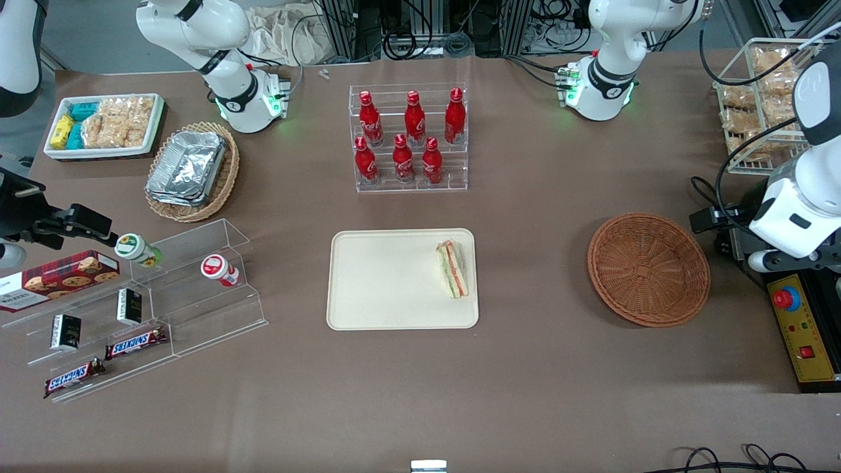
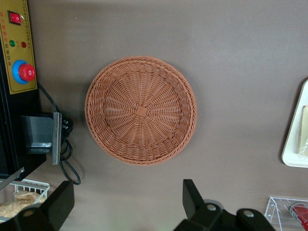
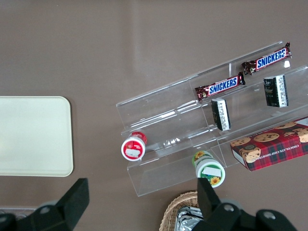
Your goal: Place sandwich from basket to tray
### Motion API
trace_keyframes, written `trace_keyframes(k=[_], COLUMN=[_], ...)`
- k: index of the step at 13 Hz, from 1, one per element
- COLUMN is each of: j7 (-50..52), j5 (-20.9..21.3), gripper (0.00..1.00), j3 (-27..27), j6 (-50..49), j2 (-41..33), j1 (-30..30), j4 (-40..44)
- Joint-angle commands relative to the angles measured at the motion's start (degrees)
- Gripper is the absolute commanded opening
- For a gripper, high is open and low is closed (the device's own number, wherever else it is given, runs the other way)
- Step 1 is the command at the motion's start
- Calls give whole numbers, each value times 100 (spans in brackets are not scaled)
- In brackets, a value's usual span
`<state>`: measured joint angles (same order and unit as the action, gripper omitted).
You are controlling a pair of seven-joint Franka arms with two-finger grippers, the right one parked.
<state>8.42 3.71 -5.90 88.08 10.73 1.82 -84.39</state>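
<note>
The sandwich, a pale wedge with orange and green stripes, lies on the cream tray, near the tray's edge that faces the basket. The round reddish-brown basket sits empty toward the working arm's end of the table. In the left wrist view the basket shows whole from above, with a strip of the tray beside it. My gripper hangs high over bare table next to the basket. It is open, its black fingers spread wide with nothing between them.
A clear rack of red bottles stands farther from the camera than the tray. A yellow control box with a red button and a wire rack of snacks flank the basket. A foil-container basket and an acrylic snack shelf lie toward the parked arm's end.
</note>
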Motion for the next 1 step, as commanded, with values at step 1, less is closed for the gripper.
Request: trace_keyframes(k=[1], j7=[-130], j5=[-37], gripper=[100], j3=[89], j6=[-97], j2=[262], j1=[-103], j4=[554])
